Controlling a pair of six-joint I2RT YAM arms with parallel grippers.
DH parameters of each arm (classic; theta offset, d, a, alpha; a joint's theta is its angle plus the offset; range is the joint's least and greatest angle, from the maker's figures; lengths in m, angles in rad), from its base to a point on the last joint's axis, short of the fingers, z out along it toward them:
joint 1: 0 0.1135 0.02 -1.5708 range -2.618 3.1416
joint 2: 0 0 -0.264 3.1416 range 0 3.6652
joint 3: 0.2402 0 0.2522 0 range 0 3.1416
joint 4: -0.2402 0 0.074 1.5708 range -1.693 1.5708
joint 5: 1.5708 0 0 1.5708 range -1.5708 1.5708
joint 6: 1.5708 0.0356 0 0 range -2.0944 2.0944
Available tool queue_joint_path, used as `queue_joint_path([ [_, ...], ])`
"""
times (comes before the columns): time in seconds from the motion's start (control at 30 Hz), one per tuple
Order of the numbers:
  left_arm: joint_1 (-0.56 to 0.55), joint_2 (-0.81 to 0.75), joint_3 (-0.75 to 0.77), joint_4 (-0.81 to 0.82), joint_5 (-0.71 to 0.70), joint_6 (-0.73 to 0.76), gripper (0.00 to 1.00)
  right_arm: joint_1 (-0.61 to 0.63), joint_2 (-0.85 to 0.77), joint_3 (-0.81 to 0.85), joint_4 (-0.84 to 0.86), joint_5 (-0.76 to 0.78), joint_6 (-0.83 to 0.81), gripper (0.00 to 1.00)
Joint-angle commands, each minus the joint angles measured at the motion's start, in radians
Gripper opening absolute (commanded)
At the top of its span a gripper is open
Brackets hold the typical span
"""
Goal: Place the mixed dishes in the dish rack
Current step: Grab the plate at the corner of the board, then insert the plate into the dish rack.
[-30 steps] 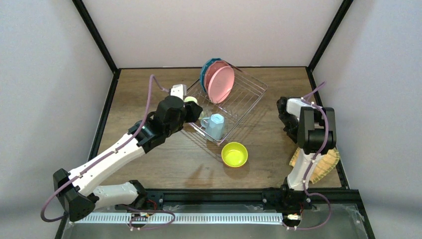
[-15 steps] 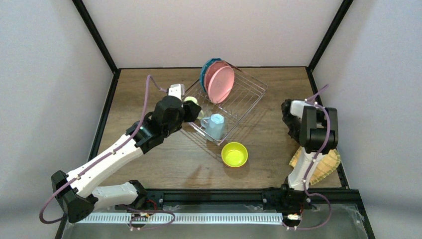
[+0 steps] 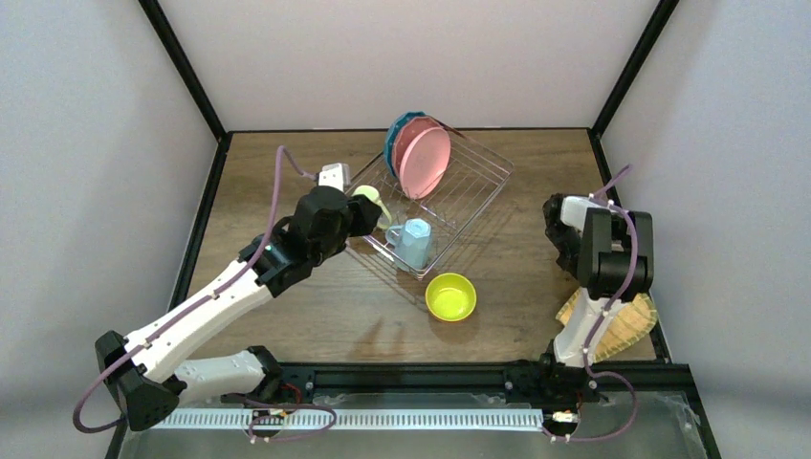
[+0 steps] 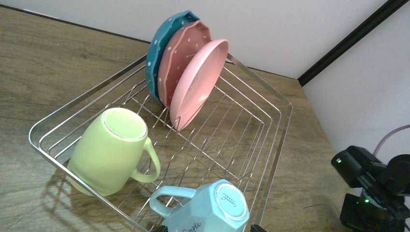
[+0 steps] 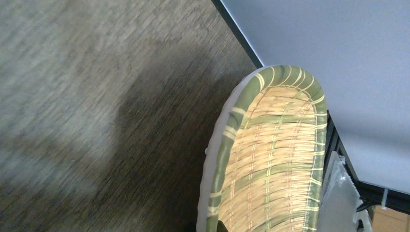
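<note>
Dish rack (image 3: 475, 182) stood mid-table (image 3: 277, 163) in the top view, with the lime bowl (image 3: 450, 295) beside it unloaded. The left end effector (image 3: 369, 207) was spread wide at the rack's left rim, holding nothing.

Left wrist view: plates (image 4: 193, 84) stood slotted upright, and mugs (image 4: 109, 152) lay bottoms-up, probably to drain.

Right wrist view: the right end effector (image 3: 564, 251) apparently clamped the woven plate (image 5: 270, 159) by its rim, tilting it for lifting.

Just a brown wood-grain desk (image 3: 516, 258) boxed in by plain pale walls (image 3: 411, 57) with black frame posts (image 3: 183, 65) running up the far corners.
</note>
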Motion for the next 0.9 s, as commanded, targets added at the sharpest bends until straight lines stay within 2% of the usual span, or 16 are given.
queue_joint_path([
  [0.0, 0.004, -0.014, 0.026, -0.034, -0.020, -0.022, 0.97, -0.003, -0.091, 0.024, 0.116, -0.098, -0.024, 0.01],
  [0.2, 0.004, -0.012, 0.048, -0.046, -0.024, -0.036, 0.97, 0.002, -0.219, 0.108, 0.159, -0.196, -0.096, 0.01],
  [0.6, 0.004, -0.013, 0.047, -0.092, -0.038, -0.076, 0.96, 0.088, -0.345, 0.218, 0.219, -0.317, -0.152, 0.01],
  [0.87, 0.005, -0.007, 0.021, -0.113, -0.050, -0.096, 0.96, 0.201, -0.332, 0.444, 0.208, -0.371, -0.140, 0.01],
])
